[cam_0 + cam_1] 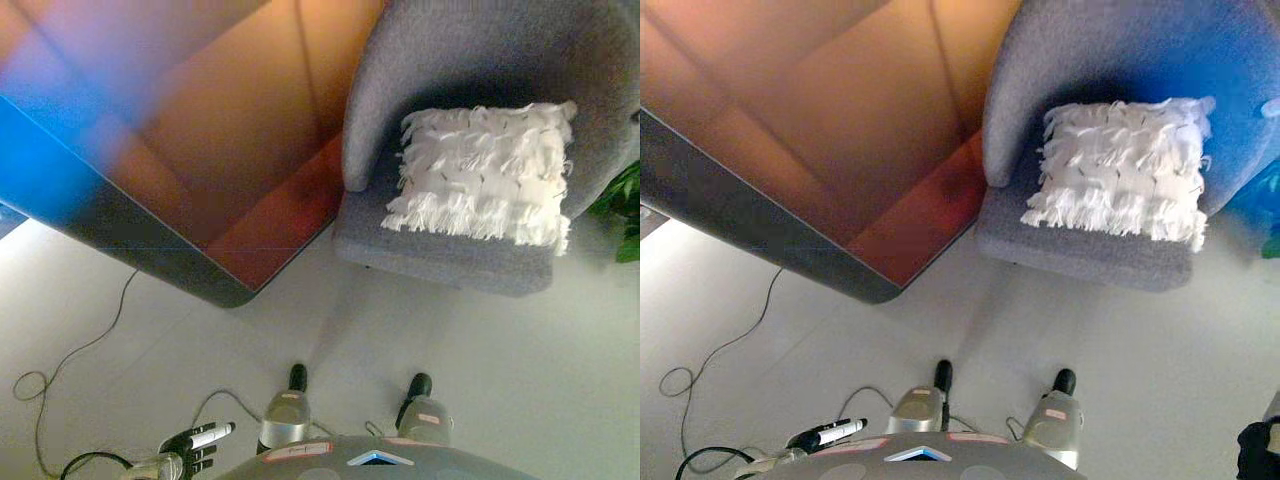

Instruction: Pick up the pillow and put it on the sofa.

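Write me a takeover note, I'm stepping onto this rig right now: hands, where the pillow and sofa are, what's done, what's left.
Left hand: low at the robot's side, fingers straight, holding nothing.
Right hand: only a dark edge shows at the lower right; fingers can't be read.
White fringed pillow: lying on the seat of the grey sofa, leaning against its backrest, free of both hands.
Done: pillow is on the sofa.
Left: nothing apparent; maybe confirm it sits stable.

A living room: grey sofa [470,120], wooden table [190,130].
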`<state>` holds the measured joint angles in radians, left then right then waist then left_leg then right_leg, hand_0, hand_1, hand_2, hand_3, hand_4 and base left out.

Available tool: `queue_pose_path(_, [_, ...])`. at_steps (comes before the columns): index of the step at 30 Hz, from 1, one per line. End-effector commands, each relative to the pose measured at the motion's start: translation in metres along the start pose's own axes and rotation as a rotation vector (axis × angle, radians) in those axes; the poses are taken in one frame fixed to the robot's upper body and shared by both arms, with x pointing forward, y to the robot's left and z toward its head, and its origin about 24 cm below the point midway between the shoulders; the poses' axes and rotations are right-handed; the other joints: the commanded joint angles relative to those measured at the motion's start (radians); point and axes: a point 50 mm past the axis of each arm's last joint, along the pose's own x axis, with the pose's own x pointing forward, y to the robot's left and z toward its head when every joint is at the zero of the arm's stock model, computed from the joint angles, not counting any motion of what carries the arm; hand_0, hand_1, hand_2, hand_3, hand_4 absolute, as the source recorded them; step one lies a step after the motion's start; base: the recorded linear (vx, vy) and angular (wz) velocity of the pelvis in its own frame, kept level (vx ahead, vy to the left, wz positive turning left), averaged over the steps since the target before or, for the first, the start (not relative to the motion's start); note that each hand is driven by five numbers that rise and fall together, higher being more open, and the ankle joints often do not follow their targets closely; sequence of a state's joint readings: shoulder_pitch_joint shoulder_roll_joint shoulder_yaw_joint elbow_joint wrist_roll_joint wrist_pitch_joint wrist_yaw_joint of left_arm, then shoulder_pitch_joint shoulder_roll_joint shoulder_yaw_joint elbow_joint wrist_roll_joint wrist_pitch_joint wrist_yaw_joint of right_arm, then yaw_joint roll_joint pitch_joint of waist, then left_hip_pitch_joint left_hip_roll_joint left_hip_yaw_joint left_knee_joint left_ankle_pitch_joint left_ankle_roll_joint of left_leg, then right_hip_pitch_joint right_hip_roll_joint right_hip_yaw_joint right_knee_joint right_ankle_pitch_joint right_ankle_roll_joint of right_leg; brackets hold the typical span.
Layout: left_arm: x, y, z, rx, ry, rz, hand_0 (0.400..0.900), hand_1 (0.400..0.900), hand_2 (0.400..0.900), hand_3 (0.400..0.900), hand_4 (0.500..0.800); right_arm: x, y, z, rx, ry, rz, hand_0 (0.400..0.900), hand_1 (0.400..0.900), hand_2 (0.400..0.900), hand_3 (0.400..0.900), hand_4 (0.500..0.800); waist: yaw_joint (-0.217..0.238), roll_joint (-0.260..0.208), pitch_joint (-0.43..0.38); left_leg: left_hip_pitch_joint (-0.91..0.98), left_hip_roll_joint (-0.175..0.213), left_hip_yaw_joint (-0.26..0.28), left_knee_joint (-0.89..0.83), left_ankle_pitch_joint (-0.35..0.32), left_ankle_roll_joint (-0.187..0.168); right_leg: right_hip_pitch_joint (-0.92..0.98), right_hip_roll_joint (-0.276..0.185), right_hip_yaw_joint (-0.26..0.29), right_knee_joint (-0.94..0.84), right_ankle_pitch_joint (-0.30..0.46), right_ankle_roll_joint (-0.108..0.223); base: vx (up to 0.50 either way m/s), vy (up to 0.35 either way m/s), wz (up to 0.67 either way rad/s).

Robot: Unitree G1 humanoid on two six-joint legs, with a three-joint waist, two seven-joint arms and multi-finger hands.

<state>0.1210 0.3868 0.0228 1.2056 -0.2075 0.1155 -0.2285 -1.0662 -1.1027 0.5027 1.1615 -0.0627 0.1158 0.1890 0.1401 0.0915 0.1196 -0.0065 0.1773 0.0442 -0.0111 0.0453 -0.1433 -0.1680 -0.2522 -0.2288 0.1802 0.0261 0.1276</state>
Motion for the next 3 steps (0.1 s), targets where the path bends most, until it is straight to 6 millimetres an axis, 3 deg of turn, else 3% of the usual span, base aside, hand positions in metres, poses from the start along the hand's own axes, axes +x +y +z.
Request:
queue_pose_path(1, [-0.014, 0.049, 0.009, 0.085, 0.014, 0.132, 0.9, 0.9, 0.9, 0.9, 0.8, 0.002, 0.047, -0.012, 0.047, -0.041, 0.091, 0.9, 0.9, 0.9, 0.9, 0.8, -0.006, -0.044, -0.027, 0.066, 0.055, -0.009, 0.081, 0.066, -0.037, 0.158, -0.009, 0.004, -0.077, -0.028, -0.003, -0.05, 0.033, -0.15])
queue_pose_path(3, [-0.013, 0.048, 0.013, 0.089, -0.006, 0.14, 0.9, 0.9, 0.9, 0.9, 0.8, -0.005, 0.106, -0.048, 0.072, 0.035, 0.217, 0.9, 0.9, 0.9, 0.9, 0.8, -0.015, -0.053, -0.027, 0.082, 0.05, 0.005, 0.082, 0.053, -0.03, 0.182, -0.005, 0.009, -0.099, -0.017, 0.001, -0.06, 0.044, -0.09])
